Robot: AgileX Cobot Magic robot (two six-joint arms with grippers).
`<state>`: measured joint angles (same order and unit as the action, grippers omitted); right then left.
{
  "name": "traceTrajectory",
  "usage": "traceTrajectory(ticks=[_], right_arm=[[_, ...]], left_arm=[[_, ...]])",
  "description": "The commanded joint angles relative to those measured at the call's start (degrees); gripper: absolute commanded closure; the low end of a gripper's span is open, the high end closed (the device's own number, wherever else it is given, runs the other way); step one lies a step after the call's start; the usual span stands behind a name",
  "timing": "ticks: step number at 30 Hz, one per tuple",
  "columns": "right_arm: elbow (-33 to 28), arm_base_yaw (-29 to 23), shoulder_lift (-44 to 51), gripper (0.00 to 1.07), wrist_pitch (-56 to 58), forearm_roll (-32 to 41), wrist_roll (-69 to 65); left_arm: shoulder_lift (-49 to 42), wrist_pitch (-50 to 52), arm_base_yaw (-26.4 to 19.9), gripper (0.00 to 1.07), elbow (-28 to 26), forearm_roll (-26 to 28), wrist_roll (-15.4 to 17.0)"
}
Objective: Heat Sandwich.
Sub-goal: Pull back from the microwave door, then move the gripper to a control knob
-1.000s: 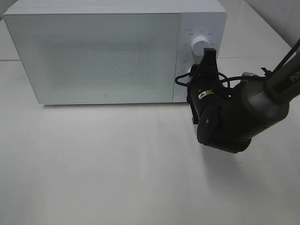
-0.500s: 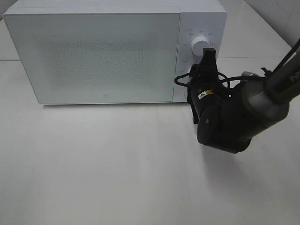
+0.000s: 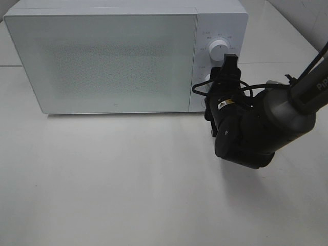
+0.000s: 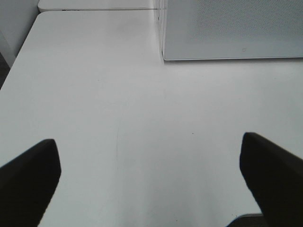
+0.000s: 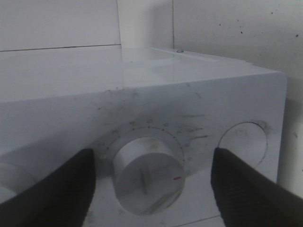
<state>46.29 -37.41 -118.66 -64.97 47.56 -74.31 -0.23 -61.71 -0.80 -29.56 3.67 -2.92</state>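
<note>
Two dials sit on the control panel (image 3: 220, 31) of the microwave (image 3: 123, 61), which stands at the back of the white tabletop (image 3: 128, 179) with its frosted door (image 3: 77, 77) shut flush. The right claw (image 3: 225, 69) is up against that panel, just below the upper dial (image 3: 219, 49) and beside the lower dial (image 3: 207, 81), with one black finger (image 3: 229, 60) lying up the panel's face. In the right wrist view the right claw (image 5: 152, 158) has a white dial (image 5: 149, 172) with a small red mark between its fingers (image 5: 52, 189). A clear gap shows on either side, so the claw is spread wider than the dial and grips nothing (which of the two dials this is, that view does not settle). The left claw (image 4: 147, 139) hangs over bare tabletop (image 4: 142, 94), its two dark fingers (image 4: 28, 179) set far apart with nothing between them. The microwave's lower front edge (image 4: 227, 57) lies well beyond it. As for the sandwich, it shows in none of the three views, and the door's speckled glass gives no look inside, so where it lies cannot be told.
</note>
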Motion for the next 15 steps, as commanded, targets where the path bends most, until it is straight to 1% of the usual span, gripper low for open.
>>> traceTrajectory(ticks=[1,6,15], right_arm=[[0.9,0.6,0.4,0.28,-2.8,-0.5,0.2],[0.7,0.6,0.6,0.31,-2.8,-0.9,0.8],[0.5,0.5,2.4,0.31,-0.7,-4.1,4.6]], left_arm=[[-1.1,0.6,-0.2,0.09,0.0,0.2,0.1],[-1.1,0.6,-0.2,0.09,0.0,0.2,0.1],[-1.1,0.6,-0.2,0.09,0.0,0.2,0.1]])
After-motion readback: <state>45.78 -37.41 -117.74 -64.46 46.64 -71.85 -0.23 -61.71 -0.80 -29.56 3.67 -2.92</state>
